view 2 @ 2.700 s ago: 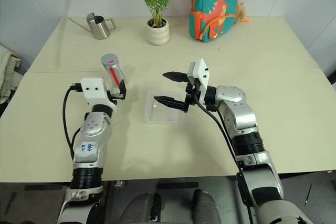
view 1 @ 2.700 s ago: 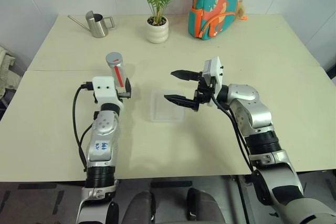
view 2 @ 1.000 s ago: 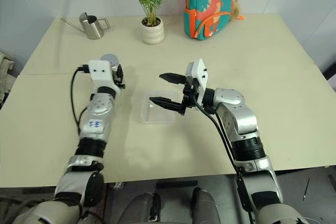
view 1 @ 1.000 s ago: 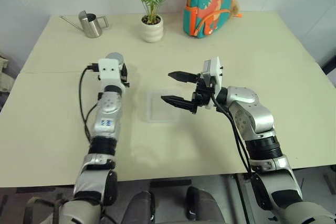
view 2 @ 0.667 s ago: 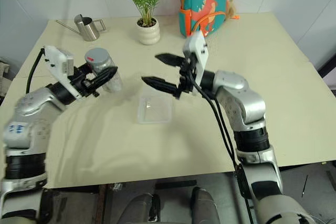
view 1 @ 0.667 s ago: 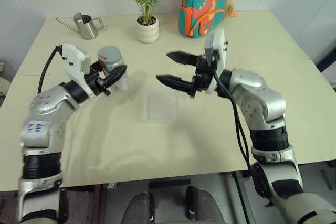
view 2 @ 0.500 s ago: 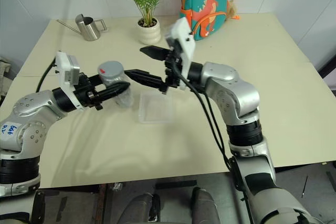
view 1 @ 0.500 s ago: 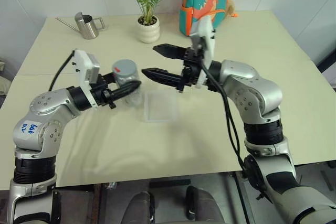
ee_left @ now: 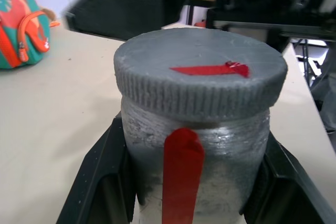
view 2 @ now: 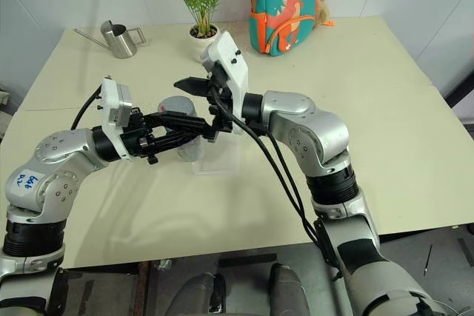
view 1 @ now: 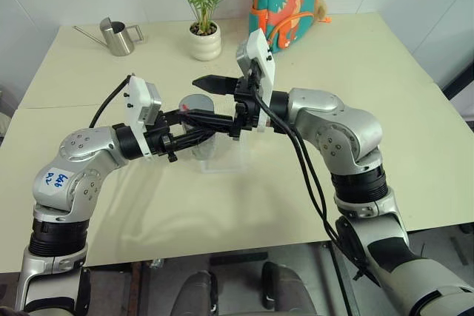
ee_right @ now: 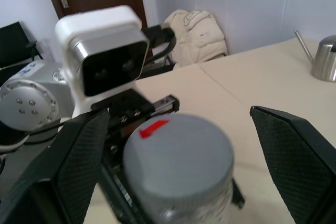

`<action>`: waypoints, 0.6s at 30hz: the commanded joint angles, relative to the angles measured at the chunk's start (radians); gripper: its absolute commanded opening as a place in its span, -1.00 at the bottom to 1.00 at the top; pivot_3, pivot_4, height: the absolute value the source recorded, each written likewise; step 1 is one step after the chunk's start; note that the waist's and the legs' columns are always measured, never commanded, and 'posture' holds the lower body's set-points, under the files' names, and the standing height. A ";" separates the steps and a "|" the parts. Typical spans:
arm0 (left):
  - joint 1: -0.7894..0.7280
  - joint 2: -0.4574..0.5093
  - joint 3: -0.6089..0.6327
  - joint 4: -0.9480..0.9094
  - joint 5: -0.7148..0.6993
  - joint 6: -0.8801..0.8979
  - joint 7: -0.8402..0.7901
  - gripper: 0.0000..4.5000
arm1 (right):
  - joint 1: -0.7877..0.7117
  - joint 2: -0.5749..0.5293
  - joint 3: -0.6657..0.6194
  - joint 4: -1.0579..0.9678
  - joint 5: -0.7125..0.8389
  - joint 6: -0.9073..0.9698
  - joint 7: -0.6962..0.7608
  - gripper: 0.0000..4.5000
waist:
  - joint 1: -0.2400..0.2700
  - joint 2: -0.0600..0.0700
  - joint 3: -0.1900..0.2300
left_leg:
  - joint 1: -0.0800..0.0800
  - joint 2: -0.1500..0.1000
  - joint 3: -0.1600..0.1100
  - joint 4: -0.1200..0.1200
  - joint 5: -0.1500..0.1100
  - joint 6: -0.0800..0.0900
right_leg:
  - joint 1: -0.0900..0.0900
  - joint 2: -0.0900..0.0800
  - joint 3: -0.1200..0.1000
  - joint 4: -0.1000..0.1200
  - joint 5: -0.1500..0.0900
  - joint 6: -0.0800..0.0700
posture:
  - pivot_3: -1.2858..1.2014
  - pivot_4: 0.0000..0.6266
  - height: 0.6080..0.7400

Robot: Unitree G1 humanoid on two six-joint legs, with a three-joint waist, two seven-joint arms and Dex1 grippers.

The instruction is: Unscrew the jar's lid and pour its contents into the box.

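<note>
My left gripper [view 1: 198, 129] is shut on the jar [view 1: 197, 132], a whitish cylinder with a red stripe, and holds it upright. The grey lid [view 1: 195, 103] with a red mark sits on top. In the left wrist view the black fingers [ee_left: 100, 177] press both sides of the jar [ee_left: 194, 145] under the lid [ee_left: 199, 72]. My right gripper [view 1: 194, 98] is open, and its fingers [ee_right: 79, 166] stand apart on either side of the lid [ee_right: 178, 150] without touching it. The clear box [view 2: 221, 160] lies on the table just right of the jar. The contents are hidden.
A steel watering can [view 1: 118, 37], a white plant pot [view 1: 205, 41] and a teal dinosaur backpack [view 1: 285, 1] stand along the table's far edge. The two arms meet over the middle of the cream table [view 1: 385, 79].
My left arm has lifted the jar and brought it nearer and to the right, to the box's left edge. My right gripper has moved left and up, and its open fingers now flank the lid.
</note>
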 commanded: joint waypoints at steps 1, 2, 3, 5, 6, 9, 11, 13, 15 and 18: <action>-0.021 -0.006 0.024 -0.006 0.004 -0.026 0.004 -0.12 | 0.000 -0.013 -0.005 -0.045 -0.010 -0.035 0.007 1.00 | 0.000 0.000 0.000 | 0.000 0.000 0.000 0.000 0.000 0.000 | 0.000 0.000 0.000 0.000 0.000 0.000 | 0.03 -0.52 1.00; -0.020 -0.006 0.023 -0.006 0.005 -0.028 0.004 -0.12 | 0.002 -0.015 -0.004 -0.045 -0.013 -0.039 0.009 1.00 | 0.000 0.000 0.000 | 0.000 0.000 0.000 0.000 0.000 0.000 | 0.000 0.000 0.000 0.000 0.000 0.000 | 0.03 -0.52 1.00; -0.021 -0.008 0.022 -0.004 0.006 -0.029 0.006 -0.12 | 0.005 -0.015 -0.006 -0.045 -0.016 -0.044 0.007 1.00 | 0.000 0.000 0.000 | 0.000 0.000 0.000 0.000 0.000 0.000 | 0.000 0.000 0.000 0.000 0.000 0.000 | 0.03 -0.52 1.00; -0.024 -0.015 0.020 0.000 0.010 -0.030 0.014 -0.12 | 0.008 -0.016 -0.006 -0.044 -0.021 -0.055 0.007 1.00 | 0.000 0.000 0.000 | 0.000 0.000 0.000 0.000 0.000 0.000 | 0.000 0.000 0.000 0.000 0.000 0.000 | 0.03 -0.52 1.00; -0.026 -0.019 0.019 0.002 0.013 -0.030 0.018 -0.12 | 0.009 -0.017 -0.005 -0.043 -0.024 -0.060 0.008 1.00 | 0.000 0.000 0.000 | 0.000 0.000 0.000 0.000 0.000 0.000 | 0.000 0.000 0.000 0.000 0.000 0.000 | 0.03 -0.52 1.00; -0.029 -0.033 0.013 -0.004 0.018 -0.029 0.027 -0.12 | 0.012 -0.019 -0.004 -0.039 -0.027 -0.068 0.011 1.00 | 0.000 0.000 0.000 | 0.000 0.000 0.000 0.000 0.000 0.000 | 0.000 0.000 0.000 0.000 0.000 0.000 | 0.03 -0.52 1.00; -0.027 -0.037 0.013 -0.009 0.018 -0.027 0.029 -0.12 | 0.017 -0.016 -0.009 -0.041 -0.014 -0.060 0.020 0.74 | 0.000 0.000 0.000 | 0.000 0.000 0.000 0.000 0.000 0.000 | 0.000 0.000 0.000 0.000 0.000 0.000 | 0.03 -0.52 1.00; -0.025 -0.037 0.014 -0.010 0.019 -0.023 0.035 -0.12 | 0.018 -0.010 -0.011 -0.046 0.000 -0.053 0.028 0.45 | 0.000 0.000 0.000 | 0.000 0.000 0.000 0.000 0.000 0.000 | 0.000 0.000 0.000 0.000 0.000 0.000 | 0.03 -0.52 1.00; -0.024 -0.036 0.015 -0.009 0.021 -0.024 0.036 -0.12 | 0.016 -0.006 -0.011 -0.044 -0.001 -0.053 0.028 0.14 | 0.000 0.000 0.000 | 0.000 0.000 0.000 0.000 0.000 0.000 | 0.000 0.000 0.000 0.000 0.000 0.000 | 0.03 -0.52 1.00; -0.025 -0.034 0.017 -0.011 0.019 -0.027 0.033 -0.12 | 0.012 -0.010 -0.007 -0.028 -0.008 -0.064 0.044 0.12 | 0.000 0.000 0.000 | 0.000 0.000 0.000 0.000 0.000 0.000 | 0.000 0.000 0.000 0.000 0.000 0.000 | 0.03 -0.52 1.00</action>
